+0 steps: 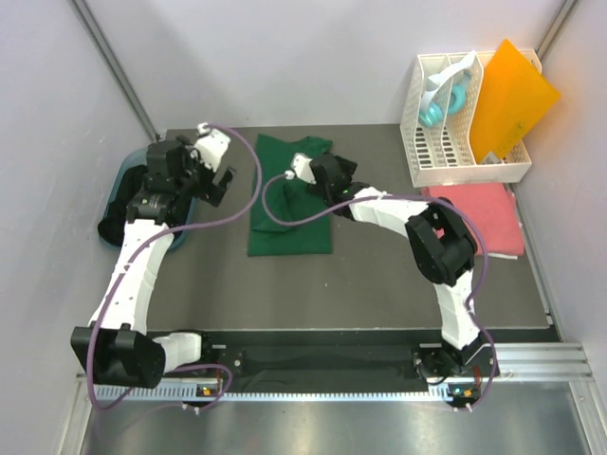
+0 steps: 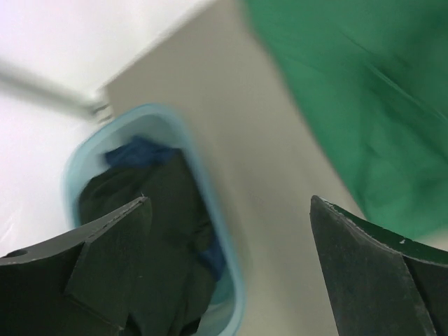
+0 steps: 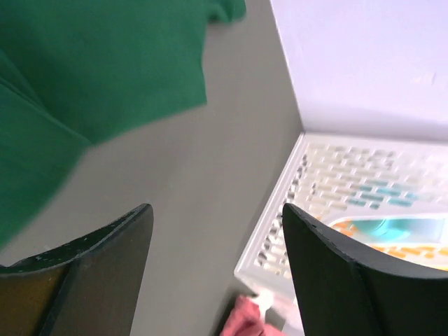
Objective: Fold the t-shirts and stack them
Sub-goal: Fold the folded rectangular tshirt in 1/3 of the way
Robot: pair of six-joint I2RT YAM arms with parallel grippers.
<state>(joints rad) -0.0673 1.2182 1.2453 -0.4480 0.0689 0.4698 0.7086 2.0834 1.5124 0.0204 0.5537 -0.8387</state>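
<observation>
A dark green t-shirt lies only partly folded on the dark table, at the back middle. My right gripper hovers over its right edge. The right wrist view shows that gripper open and holding nothing, with the green shirt up to its left. A coral pink t-shirt lies folded at the right, and a corner of it shows below the jaws. My left gripper stands wide open and empty, between the green shirt and a tub of dark t-shirts.
A light blue tub sits at the table's left edge, its rim close under my left fingers. A white slotted rack stands at the back right and holds an orange sheet. The rack's wall is near my right gripper.
</observation>
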